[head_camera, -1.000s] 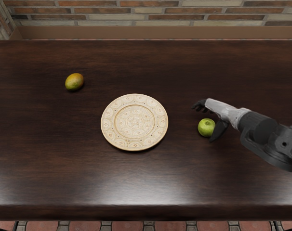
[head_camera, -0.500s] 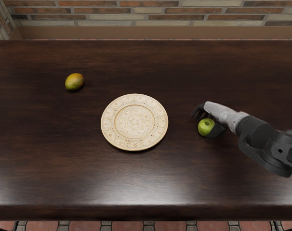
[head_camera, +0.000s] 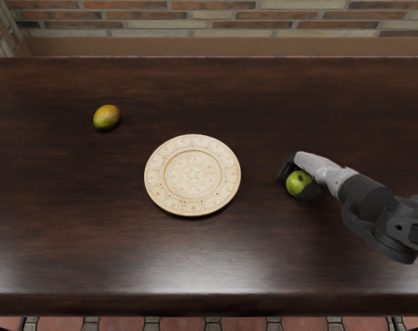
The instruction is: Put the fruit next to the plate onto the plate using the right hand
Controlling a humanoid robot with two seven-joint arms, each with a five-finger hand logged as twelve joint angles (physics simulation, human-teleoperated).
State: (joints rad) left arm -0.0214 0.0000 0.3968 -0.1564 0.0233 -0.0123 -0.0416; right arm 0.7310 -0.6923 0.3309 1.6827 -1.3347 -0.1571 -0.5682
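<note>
Looks like a simulated home dining corner, rendered rather than photographed. Shown by a dark wooden desk (head_camera: 209,262) standing against a brick wall (head_camera: 195,21), with brick paving (head_camera: 181,324) below the front edge. Set as for a meal: ornate plate (head_camera: 192,174), mango (head_camera: 106,117), apple (head_camera: 297,182).

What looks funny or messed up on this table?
Nothing stands out. The plate lies flat, the mango sits apart at the left, and the right robot hand curls around the green apple beside the plate.
</note>
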